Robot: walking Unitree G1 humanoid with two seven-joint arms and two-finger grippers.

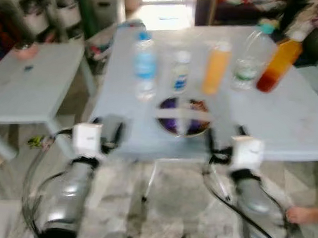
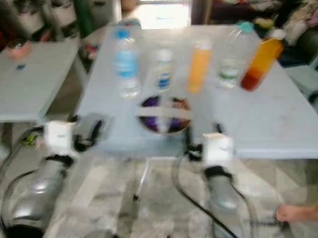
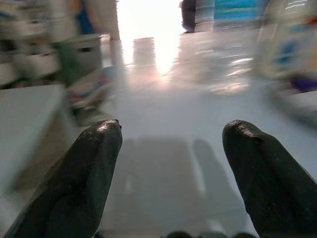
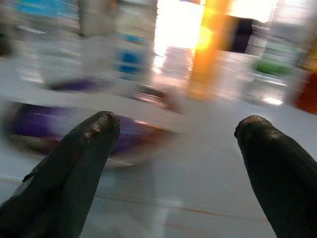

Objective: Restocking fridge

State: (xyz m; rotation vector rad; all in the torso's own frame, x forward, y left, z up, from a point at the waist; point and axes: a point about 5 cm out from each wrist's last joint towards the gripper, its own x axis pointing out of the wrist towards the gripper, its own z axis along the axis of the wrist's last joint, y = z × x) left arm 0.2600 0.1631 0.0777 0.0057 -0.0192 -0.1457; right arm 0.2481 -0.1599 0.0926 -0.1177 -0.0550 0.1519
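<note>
Nearest you, both silver arms reach toward the near edge of the pale blue-grey square table point(image 1: 288, 127), and everything is blurred, so I judge you are in the approach step, with nothing picked up.

Your left gripper point(image 3: 168, 148) sits at the table's near-left corner, about 8 o'clock from the bowl; its two black fingers stand well apart over bare tabletop, holding nothing. Your right gripper point(image 4: 176, 144) is at about 4 o'clock from the bowl, fingers also spread wide and empty, aimed across the table at the drinks.

Just beyond the edge rests a shallow metal bowl of purple and dark contents point(image 1: 184, 117), something pale laid across it.

Behind it runs the row to restock: at 11 o'clock a clear water bottle with blue label and cap point(image 1: 145, 64), at 12 a small white bottle with a blue label point(image 1: 180, 72), at 1 a tall orange juice bottle point(image 1: 216, 68), then a clear bottle with green label point(image 1: 249, 57), and farthest right a leaning amber-orange bottle point(image 1: 278, 64).

Next, I'd say, steady yourself and carry the right gripper past the bowl, without touching it, to straddle one upright bottle.

A person's bare foot point(image 1: 306, 215) is on the floor at your right; mind it.
</note>
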